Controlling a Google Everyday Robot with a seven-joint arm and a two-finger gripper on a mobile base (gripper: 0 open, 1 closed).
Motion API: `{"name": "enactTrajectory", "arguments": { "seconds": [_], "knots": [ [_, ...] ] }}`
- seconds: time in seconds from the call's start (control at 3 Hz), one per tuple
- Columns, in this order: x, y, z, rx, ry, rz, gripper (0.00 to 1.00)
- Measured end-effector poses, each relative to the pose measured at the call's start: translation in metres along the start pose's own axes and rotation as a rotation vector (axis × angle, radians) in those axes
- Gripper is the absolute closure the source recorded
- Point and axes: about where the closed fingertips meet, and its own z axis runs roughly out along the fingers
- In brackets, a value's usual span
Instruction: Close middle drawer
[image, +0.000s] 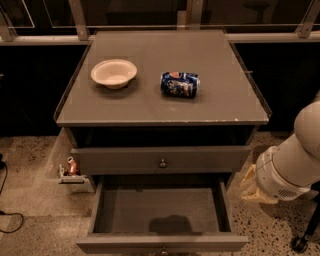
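Observation:
The middle drawer (162, 242) is pulled far out at the bottom of the view. Its grey inside is empty, and only the top edge of its front panel shows. Its knob is just at the frame's lower edge. The uppermost drawer front (125, 161) with its round knob (163, 163) sits above it, nearly flush with the cabinet. My gripper (249, 184), cream-coloured at the end of the white arm, hangs to the right of the open drawer, beside its right wall and apart from it. The lowest drawer is out of view.
On the cabinet top (150, 107) stand a white bowl (114, 73) and a crushed blue can (180, 84) lying on its side. A small holder with a red item (71, 167) hangs on the cabinet's left side. Speckled floor surrounds it.

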Motion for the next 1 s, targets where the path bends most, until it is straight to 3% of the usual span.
{"name": "enactTrajectory", "arguments": {
  "seconds": [0.33, 0.67, 1.0],
  "knots": [
    [0.011, 0.014, 0.040, -0.055, -0.022, 0.046, 1.00],
    [0.028, 0.048, 0.120, -0.146, -0.078, 0.133, 1.00],
    [0.035, 0.069, 0.186, -0.162, -0.171, 0.183, 1.00]
  ]
}}
